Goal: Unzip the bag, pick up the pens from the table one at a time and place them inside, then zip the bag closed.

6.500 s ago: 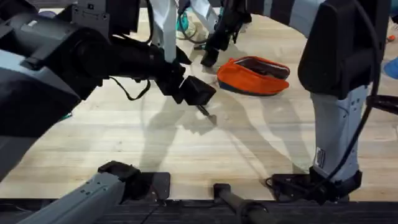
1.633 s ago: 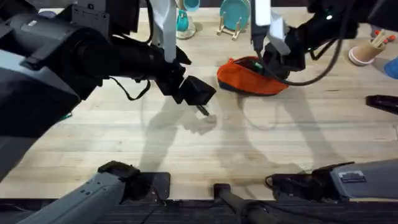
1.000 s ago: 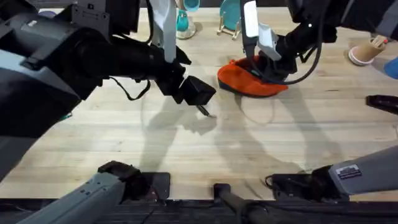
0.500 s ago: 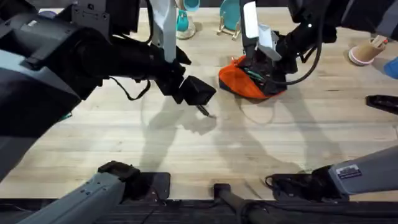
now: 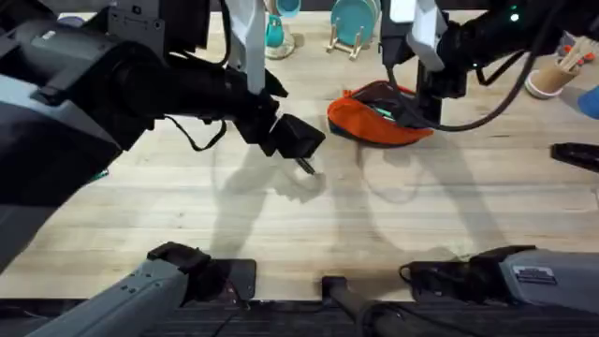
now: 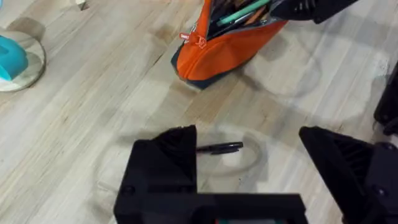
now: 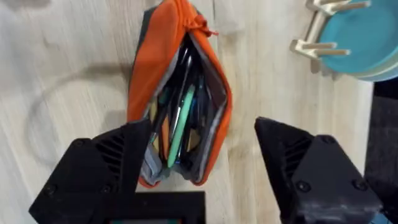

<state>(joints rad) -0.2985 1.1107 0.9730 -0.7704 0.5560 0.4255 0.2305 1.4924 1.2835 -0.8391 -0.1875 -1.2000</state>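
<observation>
**Green pen in the pouch, black pen on the wood**

My right gripper [image 7: 198,162] hangs directly above the bag [image 7: 177,93], fingers spread wide with nothing between them. The orange pouch lies unzipped on the table [image 5: 281,234], its mouth gaping toward my wrist camera, and the light green pen [image 7: 180,124] rests lengthwise inside among other dark sticks. A small red pull tab [image 7: 198,23] sits at the pouch's far end. Just beside the bag stands a teal round stand [image 7: 360,37] on pale wooden pegs.

My left gripper [image 6: 249,168] hovers over the bare planks, well apart from the bag [image 6: 227,43], fingers likewise spread and empty. The black pen [image 6: 219,148] lies flat on the table between those fingers, touching neither that I can tell
</observation>
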